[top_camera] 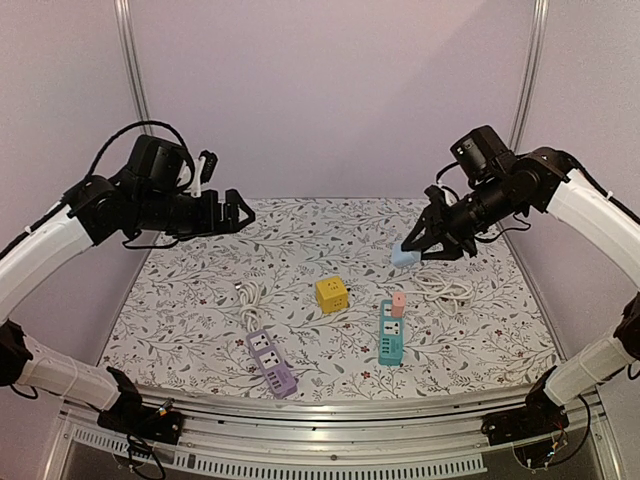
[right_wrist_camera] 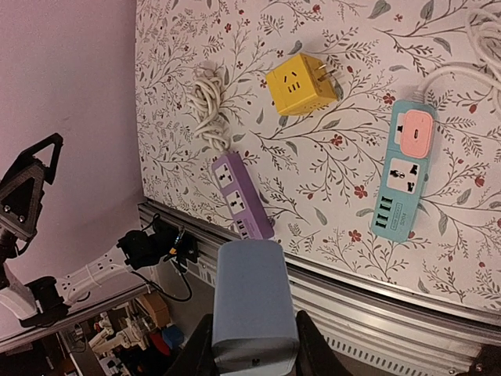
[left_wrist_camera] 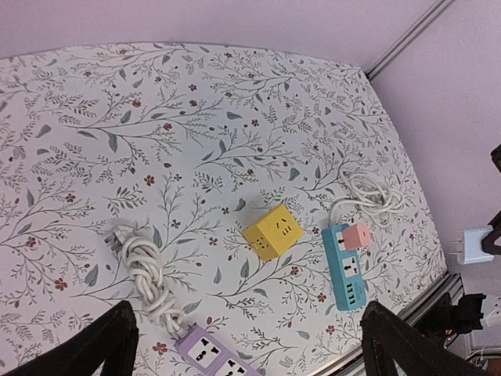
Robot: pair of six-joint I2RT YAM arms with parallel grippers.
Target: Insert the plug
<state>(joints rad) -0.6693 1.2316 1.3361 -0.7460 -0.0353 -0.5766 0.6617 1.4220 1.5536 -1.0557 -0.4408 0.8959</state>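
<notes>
My right gripper (top_camera: 420, 250) is shut on a light blue plug adapter (top_camera: 404, 257) and holds it high above the table's right side; the plug fills the bottom of the right wrist view (right_wrist_camera: 252, 305). A teal power strip (top_camera: 391, 332) with a pink plug (top_camera: 398, 303) in its top socket lies below it. A purple power strip (top_camera: 271, 362) lies at the front, its white cord (top_camera: 248, 296) coiled behind. A yellow cube socket (top_camera: 332, 294) sits mid-table. My left gripper (top_camera: 244, 212) is open and empty, raised over the table's left side.
The teal strip's white cable (top_camera: 445, 286) is coiled at the right. The table's front metal rail (top_camera: 330, 410) runs along the near edge. Frame posts (top_camera: 133, 60) stand at the back corners.
</notes>
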